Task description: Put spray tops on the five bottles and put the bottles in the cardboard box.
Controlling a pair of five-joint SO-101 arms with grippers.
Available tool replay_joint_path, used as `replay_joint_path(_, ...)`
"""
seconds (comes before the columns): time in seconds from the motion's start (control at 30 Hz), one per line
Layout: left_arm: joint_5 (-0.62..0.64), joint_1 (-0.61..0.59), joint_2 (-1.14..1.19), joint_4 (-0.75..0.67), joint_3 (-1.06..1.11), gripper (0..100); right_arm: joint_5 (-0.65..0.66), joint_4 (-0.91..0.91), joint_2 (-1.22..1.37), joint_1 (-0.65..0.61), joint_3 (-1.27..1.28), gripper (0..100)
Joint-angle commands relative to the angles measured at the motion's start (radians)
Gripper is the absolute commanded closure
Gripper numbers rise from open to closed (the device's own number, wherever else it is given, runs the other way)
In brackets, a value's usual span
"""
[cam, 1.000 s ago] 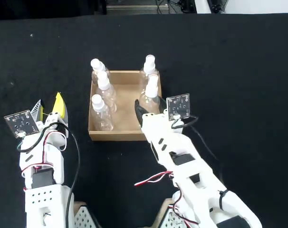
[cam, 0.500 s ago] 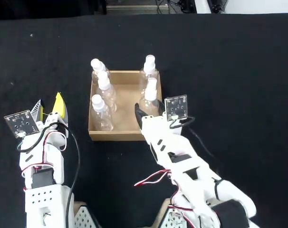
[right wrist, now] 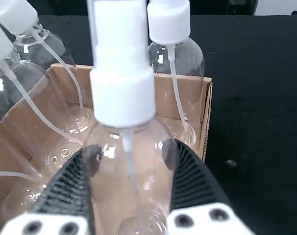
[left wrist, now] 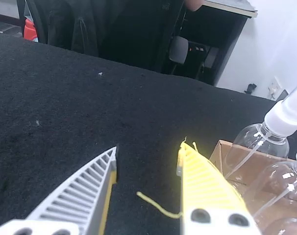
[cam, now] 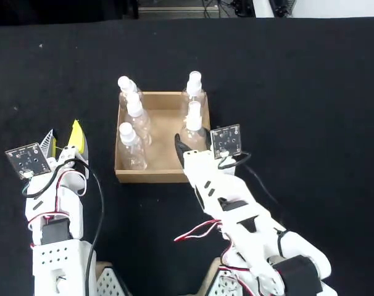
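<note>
The cardboard box [cam: 163, 126] sits mid-table with clear bottles wearing white spray tops. Three bottles [cam: 129, 132] line its left side, the farthest at the box's back left corner. Another bottle [cam: 194, 86] stands at the back right corner. My right gripper [cam: 193, 140] is shut on the fifth bottle [cam: 192, 121], upright over the box's right side. In the right wrist view this bottle [right wrist: 123, 88] stands between the black fingers [right wrist: 72, 183] of the right gripper [right wrist: 131, 149]. My left gripper [cam: 63, 129] rests open left of the box, its jaws [left wrist: 148, 149] holding nothing.
Black cloth [cam: 298, 92] covers the table all around the box. Beside the left gripper, the box's edge [left wrist: 222, 152] and some bottles [left wrist: 266, 132] appear in the left wrist view. A yellow thread [left wrist: 156, 204] hangs from the left gripper's yellow finger.
My right arm has moved down a little with its bottle. The left arm has not moved.
</note>
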Motion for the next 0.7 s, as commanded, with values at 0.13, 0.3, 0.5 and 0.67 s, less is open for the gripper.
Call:
replay_joint_path(0.13,-0.008,-0.007,-0.009,0.005,0.024,81,0.011,-0.029,-0.004,0.009,-0.061,88.2)
replay_joint_path(0.3,-0.008,-0.007,-0.009,0.005,0.024,81,0.011,-0.028,-0.004,0.009,-0.061,88.1)
replay_joint_path(0.5,-0.008,-0.007,-0.011,0.005,0.024,81,0.011,-0.032,-0.004,0.008,-0.05,87.8)
replay_joint_path(0.67,-0.008,-0.007,-0.011,0.005,0.024,81,0.011,-0.032,-0.004,0.008,-0.047,87.7)
